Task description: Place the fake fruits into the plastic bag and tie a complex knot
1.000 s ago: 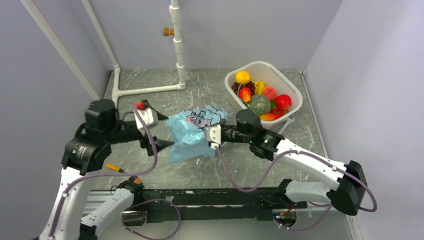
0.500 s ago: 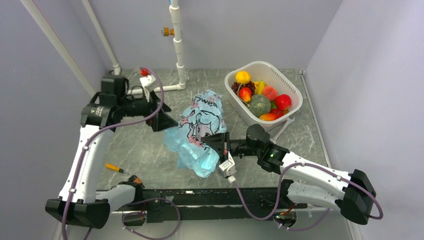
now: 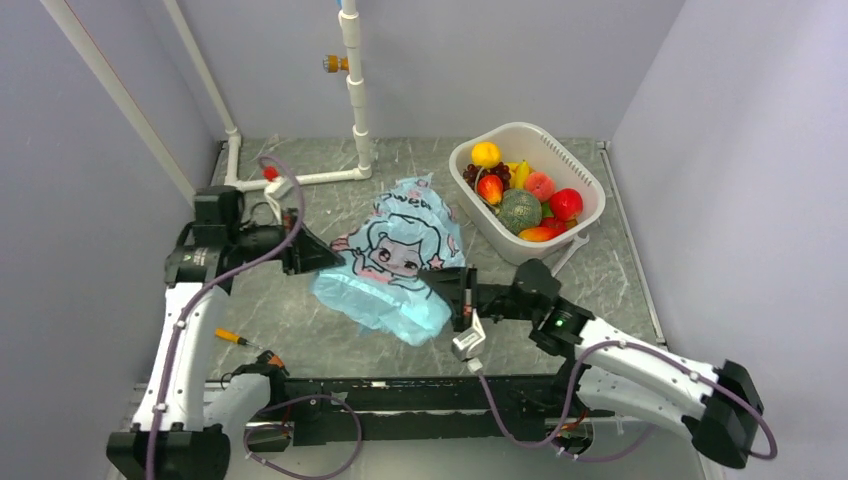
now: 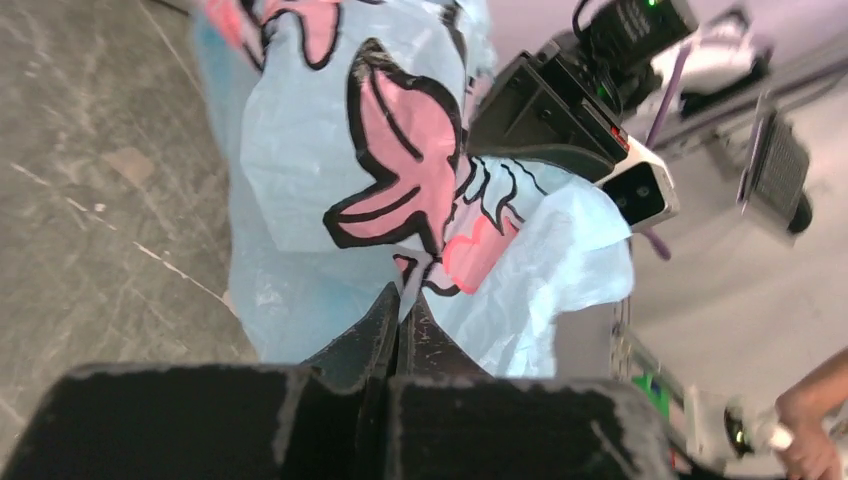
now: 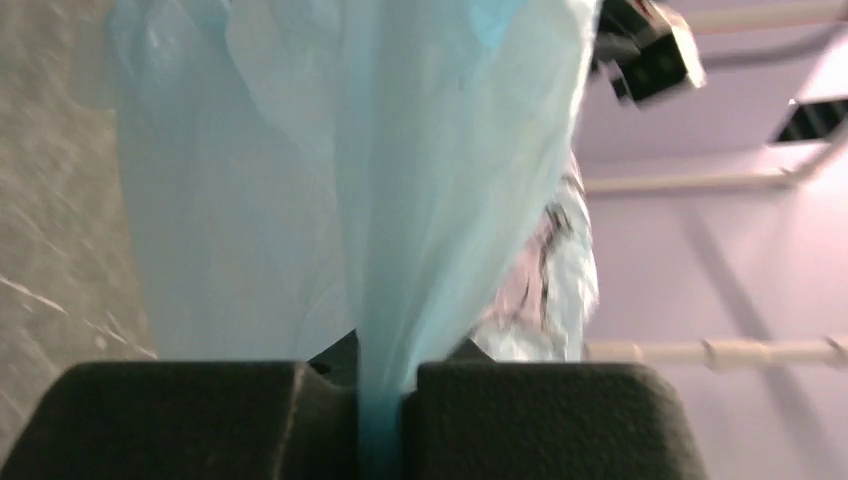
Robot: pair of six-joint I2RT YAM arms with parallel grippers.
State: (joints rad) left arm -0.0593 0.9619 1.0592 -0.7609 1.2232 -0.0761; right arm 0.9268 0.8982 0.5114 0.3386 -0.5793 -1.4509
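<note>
Light-blue plastic bag [image 3: 392,268], printed with a cartoon girl, is stretched over the middle of the grey marbled table [image 3: 280,320]. The left gripper [image 3: 330,258] pinches its left edge and the right gripper [image 3: 440,288] its right edge. The fake fruits [image 3: 520,200] fill a white basket [image 3: 585,172] at the far right corner. A white pipe [image 3: 357,90] rises at the far edge, between lavender walls [image 3: 700,100].

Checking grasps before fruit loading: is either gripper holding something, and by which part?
Both hold the plastic bag: the left gripper pinches film at its left edge, the right gripper a bunched fold at its right edge.
</note>
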